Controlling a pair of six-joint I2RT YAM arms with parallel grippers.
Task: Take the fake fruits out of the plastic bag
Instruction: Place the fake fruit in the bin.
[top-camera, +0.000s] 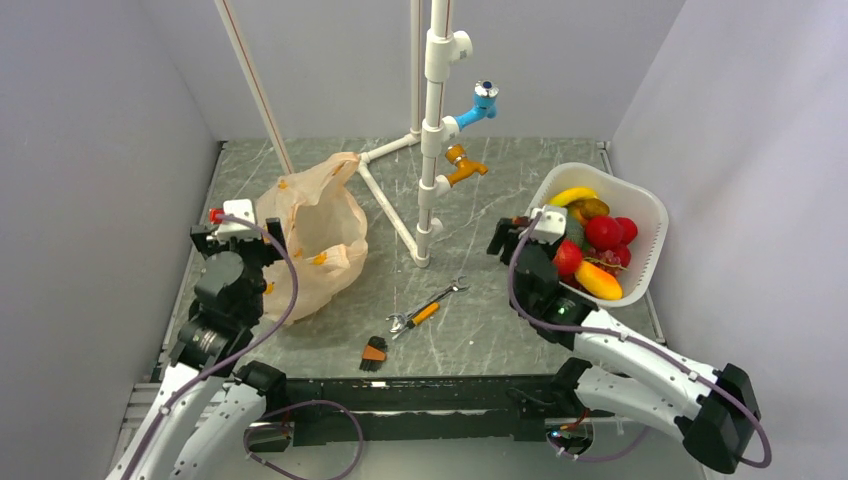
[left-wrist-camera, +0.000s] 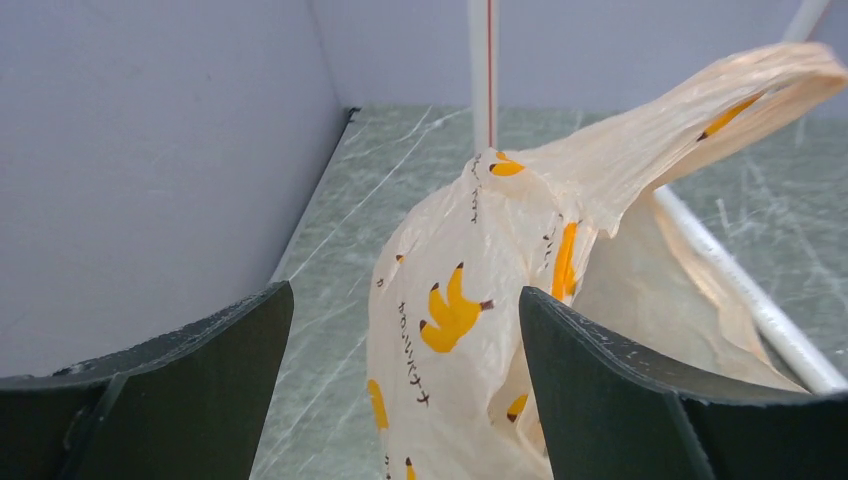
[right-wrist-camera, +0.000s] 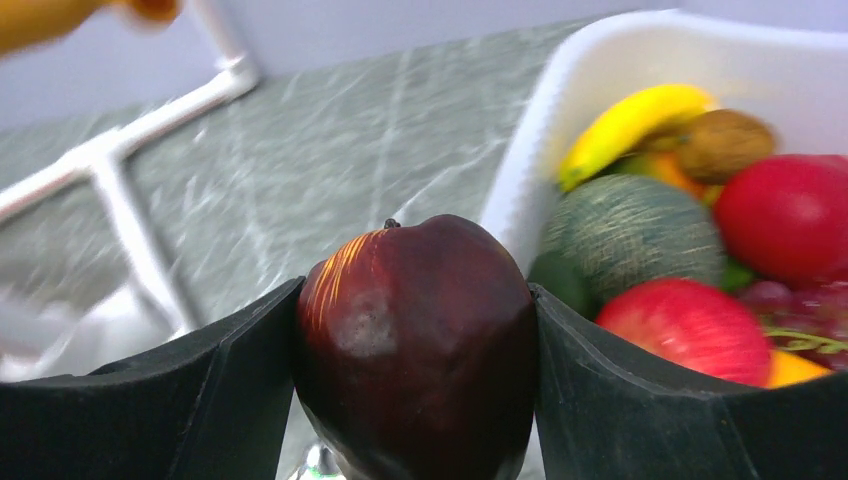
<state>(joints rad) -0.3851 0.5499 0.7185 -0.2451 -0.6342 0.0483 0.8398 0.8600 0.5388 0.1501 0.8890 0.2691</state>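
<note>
The peach plastic bag (top-camera: 312, 232) with banana prints stands crumpled at the left of the table. In the left wrist view the bag (left-wrist-camera: 520, 300) rises just ahead of my left gripper (left-wrist-camera: 405, 340), whose jaws are wide apart and hold nothing. In the top view my left gripper (top-camera: 232, 232) is at the bag's left side. My right gripper (right-wrist-camera: 415, 350) is shut on a dark red apple (right-wrist-camera: 420, 340), pressed between both fingers. It is held just left of the white basket (right-wrist-camera: 560, 120). In the top view my right gripper (top-camera: 528, 232) is at the basket's left rim.
The white basket (top-camera: 648, 215) at the right holds a banana (top-camera: 572, 195), a green netted melon (right-wrist-camera: 630, 225), red fruits (top-camera: 603, 232) and others. A white pipe stand (top-camera: 432, 150) with blue and orange taps stands mid-table. A wrench (top-camera: 428, 310) and a small brush (top-camera: 374, 353) lie near the front.
</note>
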